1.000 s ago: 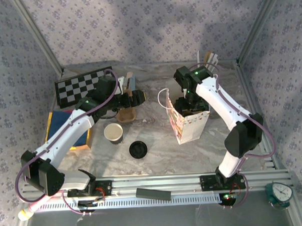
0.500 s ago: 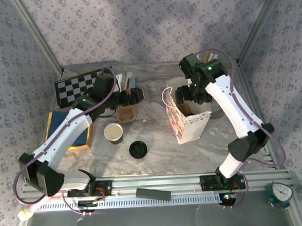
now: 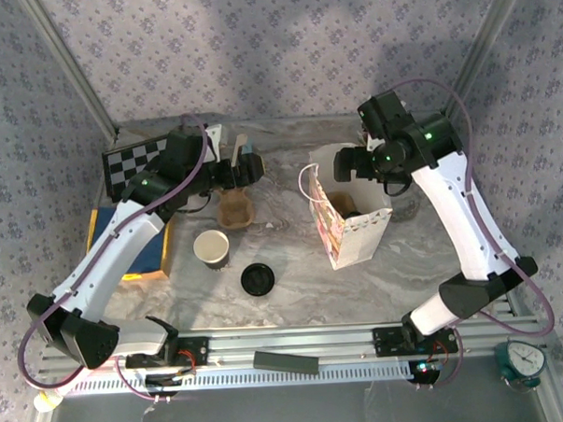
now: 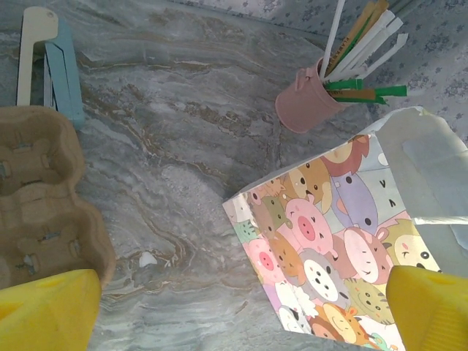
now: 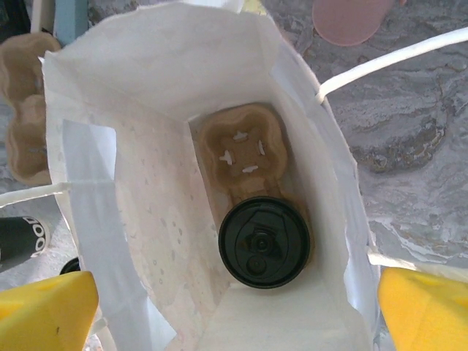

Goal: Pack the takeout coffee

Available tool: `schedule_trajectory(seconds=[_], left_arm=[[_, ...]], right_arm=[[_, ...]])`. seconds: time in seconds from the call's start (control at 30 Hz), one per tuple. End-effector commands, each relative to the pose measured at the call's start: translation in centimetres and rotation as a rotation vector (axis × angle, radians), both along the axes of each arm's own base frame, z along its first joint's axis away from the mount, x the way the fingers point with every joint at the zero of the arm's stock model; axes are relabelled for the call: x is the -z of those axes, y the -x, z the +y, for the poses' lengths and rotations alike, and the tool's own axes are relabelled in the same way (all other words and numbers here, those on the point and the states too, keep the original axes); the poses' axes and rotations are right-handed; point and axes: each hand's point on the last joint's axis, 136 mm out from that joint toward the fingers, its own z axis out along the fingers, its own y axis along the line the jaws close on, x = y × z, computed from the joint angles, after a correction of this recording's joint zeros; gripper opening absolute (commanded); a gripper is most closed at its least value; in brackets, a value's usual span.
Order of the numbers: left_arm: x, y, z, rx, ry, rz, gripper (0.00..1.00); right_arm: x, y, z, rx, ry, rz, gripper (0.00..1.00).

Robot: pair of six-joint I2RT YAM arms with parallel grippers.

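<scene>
The takeout coffee (image 5: pixel 265 243) stands upright in a cardboard carrier (image 5: pixel 240 146) at the bottom of the white paper bag (image 3: pixel 362 234), right of centre on the surface (image 3: pixel 303 287). The right jaws hang spread wide above the bag's mouth, empty. The left jaws, also wide and empty, hover near the far edge by a second carrier (image 3: pixel 235 211).

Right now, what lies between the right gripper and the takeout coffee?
Nothing. In the right wrist view the right gripper hangs open above the bag, the takeout coffee inside.
</scene>
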Motion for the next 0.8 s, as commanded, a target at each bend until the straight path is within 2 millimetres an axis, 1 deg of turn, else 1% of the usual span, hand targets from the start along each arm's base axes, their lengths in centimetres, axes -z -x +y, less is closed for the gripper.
schedule_trajectory(seconds=[0.0,0.13,0.23,0.3,0.33,0.43,0.5,0.6,0.7,0.77], left_arm=[[-2.1,0.1,0.8,-0.006,-0.025,-0.044,1.00],[-2.6,0.0,1.2,-0.014,-0.048,-0.060,1.00],[-2.8,-0.1,1.5,-0.026,-0.060,-0.066,1.00],[-2.8,-0.2,1.9,-0.042,-0.075,-0.063,1.00],[-2.7,-0.3,2.2,-0.056,-0.089,-0.059,1.00],[-1.8,-0.5,3.3,-0.106,-0.130,-0.038,1.00],[-1.2,-0.5,4.2,-0.141,-0.134,-0.015,1.00],[0.1,-0.6,6.3,-0.219,-0.140,0.034,1.00],[1.0,-0.5,7.9,-0.264,-0.123,0.077,1.00],[1.0,-0.5,8.1,-0.265,-0.110,0.081,1.00]], right_arm=[[-2.5,0.5,-0.8,0.032,-0.045,-0.084,1.00],[-3.5,1.2,-1.7,0.052,-0.061,-0.132,1.00],[-4.3,1.9,-3.0,0.091,-0.073,-0.190,1.00],[-4.7,2.4,-3.6,0.110,-0.091,-0.225,1.00],[-4.7,2.8,-4.3,0.134,-0.091,-0.237,1.00],[-4.6,3.3,-4.9,0.146,-0.086,-0.273,1.00],[-4.7,3.3,-4.4,0.121,-0.106,-0.289,1.00],[-5.0,3.0,-3.1,0.073,-0.139,-0.314,1.00],[-5.1,2.5,-3.3,0.090,-0.126,-0.325,1.00],[-5.4,1.8,-3.7,0.100,-0.123,-0.337,1.00]])
